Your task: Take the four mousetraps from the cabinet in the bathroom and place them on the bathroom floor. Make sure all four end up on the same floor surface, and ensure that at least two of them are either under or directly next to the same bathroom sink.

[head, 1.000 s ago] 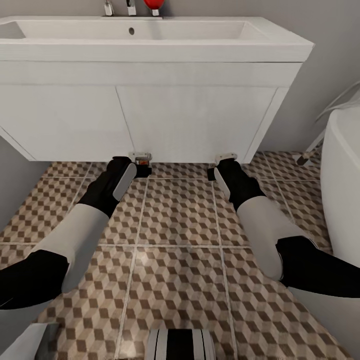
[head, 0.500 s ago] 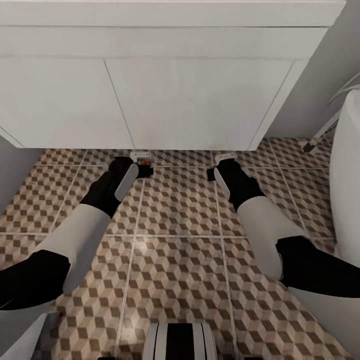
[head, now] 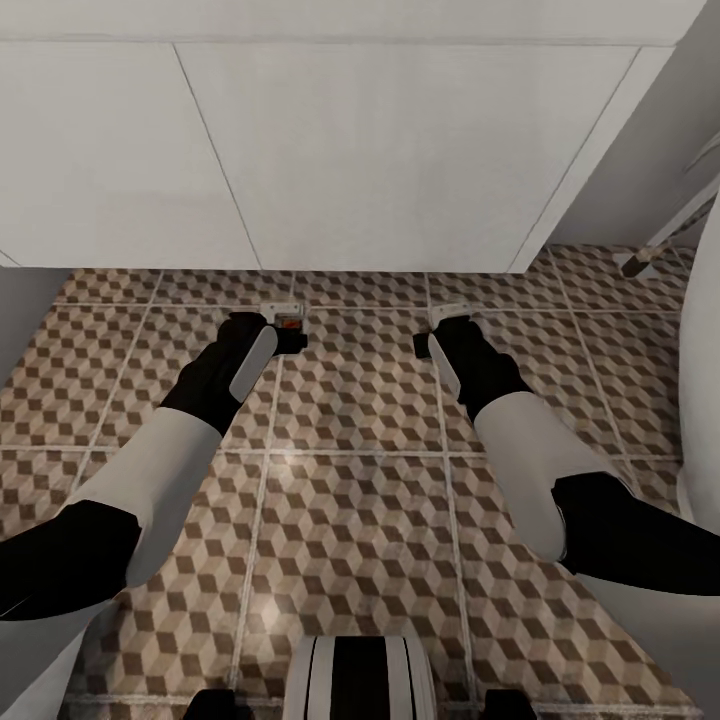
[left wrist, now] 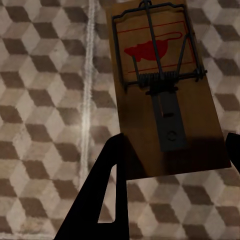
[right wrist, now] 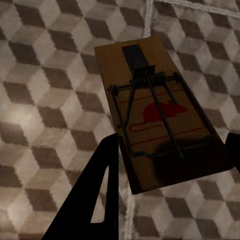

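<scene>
Flat wooden mousetrap (left wrist: 167, 95) with wire spring over cube-patterned tiled bathroom floor (left wrist: 45, 100)

Both arms reach forward, low, side by side. Left gripper (head: 283, 331) sits mid-frame left, fingers clamped on a trap (left wrist: 162, 90); right gripper (head: 440, 327) mid-frame right, clamped on another trap (right wrist: 160, 125).

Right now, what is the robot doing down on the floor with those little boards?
The robot reaches both arms low over the tiled floor in front of the white sink cabinet. The left gripper holds a mousetrap, and the right gripper holds another mousetrap. Each trap sits between its gripper's fingers, close above the tiles. It looks ready to set them down by the sink.
</scene>
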Robot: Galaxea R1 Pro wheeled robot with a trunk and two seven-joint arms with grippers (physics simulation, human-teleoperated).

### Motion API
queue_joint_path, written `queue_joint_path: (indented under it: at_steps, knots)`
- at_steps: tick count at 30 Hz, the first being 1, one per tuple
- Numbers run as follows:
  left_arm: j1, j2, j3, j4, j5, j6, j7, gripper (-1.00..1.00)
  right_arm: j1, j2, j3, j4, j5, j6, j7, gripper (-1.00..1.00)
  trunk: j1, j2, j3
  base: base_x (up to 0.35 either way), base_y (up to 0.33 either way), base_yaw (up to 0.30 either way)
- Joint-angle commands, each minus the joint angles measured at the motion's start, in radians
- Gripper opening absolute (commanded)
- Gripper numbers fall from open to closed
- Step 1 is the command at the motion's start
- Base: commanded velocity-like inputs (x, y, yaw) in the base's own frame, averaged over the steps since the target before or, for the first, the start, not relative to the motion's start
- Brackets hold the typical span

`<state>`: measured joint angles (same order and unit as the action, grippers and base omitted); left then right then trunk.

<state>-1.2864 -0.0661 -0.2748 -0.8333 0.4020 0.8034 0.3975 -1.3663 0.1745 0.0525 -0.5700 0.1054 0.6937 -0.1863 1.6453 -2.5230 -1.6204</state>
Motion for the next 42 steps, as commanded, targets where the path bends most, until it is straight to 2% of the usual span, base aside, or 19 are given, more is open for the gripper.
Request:
queue_joint_path:
  at_steps: [1, 17, 19, 22, 26, 29, 32, 36, 37, 38, 40, 42]
  knots:
    - [-0.001, 0.000, -0.003, -0.002, 0.009, 0.002, 0.009, -1.00, 0.000, 0.000, 0.003, -0.002, 0.010, -0.008, 0.001, -1.00, 0.000, -0.001, -0.006, 0.000, 0.000, 0.000]
    - [0.000, 0.002, -0.003, -0.032, 0.009, -0.007, 0.006, -1.00, 0.000, 0.000, 0.003, 0.007, 0.008, -0.211, 0.079, -1.00, 0.007, -0.004, -0.094, 0.000, 0.000, 0.000]
    - [-0.001, 0.002, -0.013, -0.037, 0.009, -0.008, 0.006, -1.00, 0.000, 0.000, 0.003, 0.007, 0.009, -0.236, 0.102, -1.00, 0.008, -0.005, -0.105, 0.000, 0.000, 0.000]
    - [0.000, 0.007, -0.046, -0.133, 0.009, -0.009, 0.006, -1.00, 0.000, 0.000, 0.003, 0.008, 0.011, -0.273, 0.123, -1.00, 0.010, -0.005, -0.121, 0.000, 0.000, 0.000]
    - [0.001, 0.013, -0.056, -0.238, 0.007, -0.010, 0.007, -1.00, 0.000, 0.000, 0.003, 0.009, 0.011, -0.294, 0.129, -1.00, 0.011, -0.006, -0.143, 0.000, 0.000, 0.000]
    - [0.001, 0.014, -0.058, -0.263, 0.006, -0.026, 0.007, -1.00, 0.000, 0.000, 0.003, 0.009, 0.012, -0.331, 0.128, -1.00, 0.013, -0.007, -0.159, 0.000, 0.000, 0.000]
    - [0.001, 0.019, -0.066, -0.260, 0.002, -0.092, 0.007, -1.00, 0.000, 0.000, 0.003, 0.008, 0.012, -0.346, 0.128, -1.00, 0.013, -0.007, -0.164, 0.000, 0.000, 0.000]
    - [0.011, 0.039, -0.140, -0.202, -0.001, -0.186, 0.009, -1.00, 0.000, 0.000, 0.002, 0.007, 0.014, -0.350, 0.128, -1.00, 0.013, -0.007, -0.167, 0.000, 0.000, 0.000]
    - [0.016, 0.045, -0.168, -0.184, -0.002, -0.235, 0.010, -1.00, 0.000, 0.000, 0.002, 0.007, 0.014, -0.350, 0.127, -1.00, 0.013, -0.007, -0.167, 0.000, 0.000, 0.000]
    - [0.023, 0.053, -0.217, -0.156, -0.003, -0.318, 0.013, -1.00, 0.000, 0.000, 0.002, 0.007, 0.015, -0.352, 0.127, -1.00, 0.013, -0.007, -0.167, 0.000, 0.000, 0.000]
    - [0.027, 0.063, -0.292, -0.112, -0.010, -0.435, 0.017, -1.00, 0.000, 0.000, 0.002, 0.007, 0.017, -0.369, 0.127, -1.00, 0.013, -0.007, -0.167, 0.000, 0.000, 0.000]
    - [0.029, 0.067, -0.341, -0.087, -0.017, -0.513, 0.022, -1.00, 0.000, 0.000, 0.002, 0.007, 0.023, -0.400, 0.125, -1.00, 0.013, -0.007, -0.167, 0.000, 0.000, 0.000]
